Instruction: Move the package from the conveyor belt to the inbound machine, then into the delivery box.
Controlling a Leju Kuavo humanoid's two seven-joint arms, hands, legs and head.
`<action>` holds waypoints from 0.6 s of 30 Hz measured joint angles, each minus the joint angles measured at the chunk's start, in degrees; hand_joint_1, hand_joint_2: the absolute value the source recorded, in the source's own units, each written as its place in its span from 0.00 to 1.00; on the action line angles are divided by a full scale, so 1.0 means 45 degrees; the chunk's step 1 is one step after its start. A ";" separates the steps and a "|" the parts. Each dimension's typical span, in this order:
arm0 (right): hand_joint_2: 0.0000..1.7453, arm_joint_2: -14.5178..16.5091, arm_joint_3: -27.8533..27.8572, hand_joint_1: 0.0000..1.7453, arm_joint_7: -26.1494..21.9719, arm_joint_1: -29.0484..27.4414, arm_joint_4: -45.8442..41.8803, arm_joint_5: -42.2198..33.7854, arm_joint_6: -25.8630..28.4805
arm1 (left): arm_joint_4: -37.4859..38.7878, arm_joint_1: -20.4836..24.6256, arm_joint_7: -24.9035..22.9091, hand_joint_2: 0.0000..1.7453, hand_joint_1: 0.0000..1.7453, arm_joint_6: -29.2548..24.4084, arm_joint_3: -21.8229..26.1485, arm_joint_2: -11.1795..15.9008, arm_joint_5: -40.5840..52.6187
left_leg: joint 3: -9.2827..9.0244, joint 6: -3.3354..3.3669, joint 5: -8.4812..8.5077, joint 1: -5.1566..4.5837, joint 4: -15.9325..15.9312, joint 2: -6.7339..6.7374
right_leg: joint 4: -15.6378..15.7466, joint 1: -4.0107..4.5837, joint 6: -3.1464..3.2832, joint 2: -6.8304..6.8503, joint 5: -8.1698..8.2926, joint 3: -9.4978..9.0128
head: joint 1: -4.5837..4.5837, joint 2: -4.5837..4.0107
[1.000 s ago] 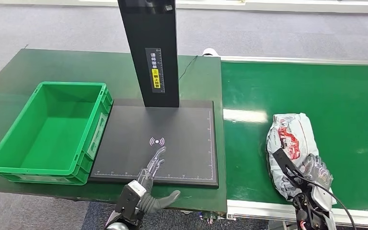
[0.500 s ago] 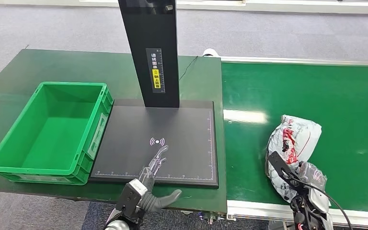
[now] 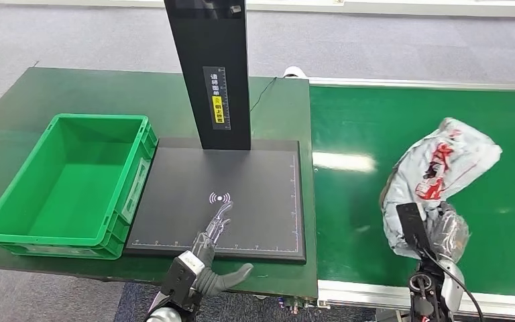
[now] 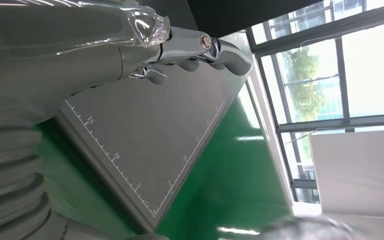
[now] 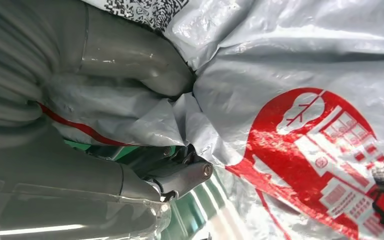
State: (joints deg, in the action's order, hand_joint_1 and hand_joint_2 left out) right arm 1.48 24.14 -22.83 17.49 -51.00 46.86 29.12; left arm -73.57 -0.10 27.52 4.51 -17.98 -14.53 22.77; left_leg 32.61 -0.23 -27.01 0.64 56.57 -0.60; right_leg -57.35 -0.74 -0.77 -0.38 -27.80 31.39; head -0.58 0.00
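Grey plastic package (image 3: 436, 178) now hangs above the right hand (image 3: 436, 235), which grips its lower end, thumb pressed into the film; a second ago it lay on the conveyor belt (image 3: 375, 127). Lifted clear, it looks ready to travel toward the inbound machine (image 3: 241, 194), where the left hand (image 3: 209, 258) waits, fingers spread and holding nothing.

Package (image 3: 436, 176): crinkled glossy grey plastic film, red print. Conveyor belt (image 3: 436, 127): smooth, slightly shiny green. Inbound machine (image 3: 222, 201) plate: matt black. Delivery box (image 3: 67, 181): moulded green plastic.
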 joint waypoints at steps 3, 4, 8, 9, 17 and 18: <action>1.00 0.0291 0.0013 1.00 -0.1441 -0.0337 -0.1297 -0.2052 0.0590 | 0.0155 0.0071 0.0123 1.00 0.00 -0.0213 -0.0045 0.0000 -0.0054 | 0.0016 0.0000 0.0000 0.0000 0.0000 0.0000 | 0.0000 0.0000 0.0000 0.0000 0.0000 0.0016 | 0.0000 0.0000; 1.00 0.0384 0.0012 1.00 -0.1762 -0.0445 -0.1685 -0.2548 0.0676 | 0.0219 0.0111 0.0142 1.00 0.00 -0.0278 -0.0063 0.0000 -0.0083 | 0.0017 0.0000 -0.0001 0.0000 0.0000 0.0001 | 0.0000 0.0000 0.0000 -0.0001 0.0000 0.0017 | -0.0001 0.0000; 1.00 0.0702 -0.0201 1.00 -0.2570 -0.0775 -0.2874 -0.3987 0.0452 | 0.0469 0.0290 0.0238 1.00 0.00 -0.0489 -0.0124 0.0005 -0.0209 | 0.0019 -0.0001 0.0000 0.0000 -0.0001 0.0006 | 0.0000 0.0000 0.0000 -0.0003 0.0000 0.0017 | 0.0000 0.0000; 1.00 0.0777 -0.0335 1.00 -0.2689 -0.0823 -0.3074 -0.4271 0.0225 | 0.0520 0.0320 0.0265 1.00 0.00 -0.0535 -0.0138 0.0005 -0.0234 | 0.0019 0.0000 0.0000 0.0000 -0.0001 0.0009 | -0.0001 0.0001 0.0001 -0.0005 0.0001 0.0017 | 0.0001 0.0000; 1.00 0.1475 -0.3120 1.00 -0.3220 -0.0990 -0.3764 -0.5154 -0.3801 | 0.0939 0.0642 0.0403 1.00 0.00 -0.0536 -0.0295 0.0026 -0.0286 | 0.0017 -0.0002 0.0003 0.0004 -0.0003 0.0014 | -0.0005 0.0005 0.0003 -0.0010 0.0002 0.0019 | -0.0001 0.0000; 1.00 0.1519 -0.3607 1.00 -0.3298 -0.0984 -0.3733 -0.5243 -0.4662 | 0.1021 0.0709 0.0462 1.00 0.00 -0.0475 -0.0307 0.0032 -0.0303 | 0.0018 -0.0003 0.0003 0.0005 -0.0003 0.0012 | -0.0005 0.0006 0.0003 -0.0010 0.0001 0.0020 | -0.0001 0.0000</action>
State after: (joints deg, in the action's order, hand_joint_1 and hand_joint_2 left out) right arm 8.32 7.90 -37.67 13.06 -67.80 23.27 8.15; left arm -68.97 3.08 29.60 2.37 -19.37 -14.39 21.40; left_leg 32.69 -0.24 -26.99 0.67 56.55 -0.54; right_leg -57.37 -0.72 -0.76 -0.42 -27.80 31.48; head -0.59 0.00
